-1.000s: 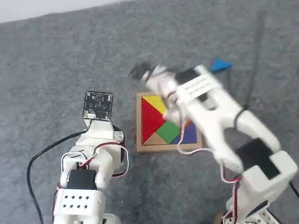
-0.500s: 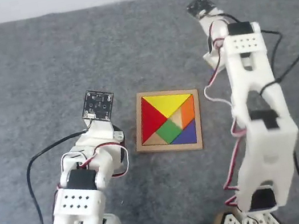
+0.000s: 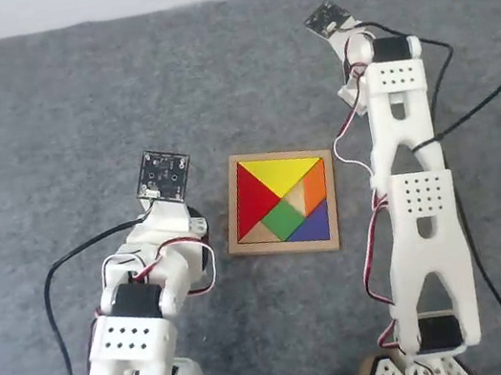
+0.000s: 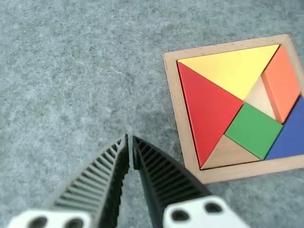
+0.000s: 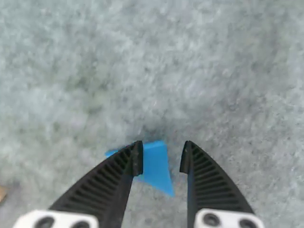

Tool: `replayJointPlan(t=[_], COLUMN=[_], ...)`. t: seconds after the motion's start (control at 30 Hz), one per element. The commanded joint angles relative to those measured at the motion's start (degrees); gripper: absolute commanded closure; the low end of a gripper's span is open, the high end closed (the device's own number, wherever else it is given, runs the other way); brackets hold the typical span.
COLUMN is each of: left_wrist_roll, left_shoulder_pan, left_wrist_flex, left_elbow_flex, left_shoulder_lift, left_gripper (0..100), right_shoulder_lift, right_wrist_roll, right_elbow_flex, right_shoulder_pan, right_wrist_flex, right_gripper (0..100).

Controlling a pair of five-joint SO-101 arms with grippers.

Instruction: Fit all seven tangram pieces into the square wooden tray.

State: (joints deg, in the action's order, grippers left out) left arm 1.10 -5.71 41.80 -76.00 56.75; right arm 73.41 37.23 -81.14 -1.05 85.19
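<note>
The square wooden tray (image 3: 233, 220) (image 4: 171, 90) lies mid-table, holding yellow, red, green, orange and dark blue pieces. Two small triangular patches in it are wood-coloured; I cannot tell if they are pieces or bare floor. A light blue triangle (image 5: 156, 164) lies flat on the grey carpet, to the tray's right. My right gripper (image 5: 161, 159) is open low over it, one finger on each side, one fingertip (image 5: 137, 156) overlapping its edge. My left gripper (image 4: 129, 139) is shut and holds nothing, hovering over the carpet just left of the tray.
Grey carpet (image 3: 71, 103) covers the whole table. The right arm (image 3: 401, 122) stretches out along the tray's right side toward the back. The left arm (image 3: 152, 263) is folded near the tray's left edge. Black cables trail beside both arms.
The right arm has swung from over the tray out to the right and back, stretching long. The light blue triangle, seen on the carpet before, now lies under it.
</note>
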Motion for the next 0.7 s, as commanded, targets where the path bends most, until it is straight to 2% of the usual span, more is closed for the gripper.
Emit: replayJointPlan(t=[0.0,0.13,0.37,0.57,0.67], left_wrist_roll=[0.26,0.26,0.26,0.18,0.18], left_shoulder_pan=[0.09,0.26,0.44,0.44,0.44], left_wrist_flex=[-1.58,-1.58,-1.76,-1.85,-1.93], left_elbow_flex=[1.8,1.8,1.8,1.71,1.45], left_shoulder_lift=[1.58,1.58,1.58,1.58,1.58], left_gripper=[99,99,99,99,99], right_shoulder_lift=[3.38,5.14,5.41,5.14,5.14], right_wrist_roll=[-5.63,-9.05,-9.93,-5.01,-4.13], right_elbow_flex=[-12.66,-13.98,-13.89,-14.33,-14.33], right_shoulder_pan=[-1.1,-1.19,-0.92,-1.01,-1.19], right_wrist_flex=[1.45,0.92,6.29,15.52,17.71], right_gripper=[85.5,94.1,95.5,95.7,99.5])
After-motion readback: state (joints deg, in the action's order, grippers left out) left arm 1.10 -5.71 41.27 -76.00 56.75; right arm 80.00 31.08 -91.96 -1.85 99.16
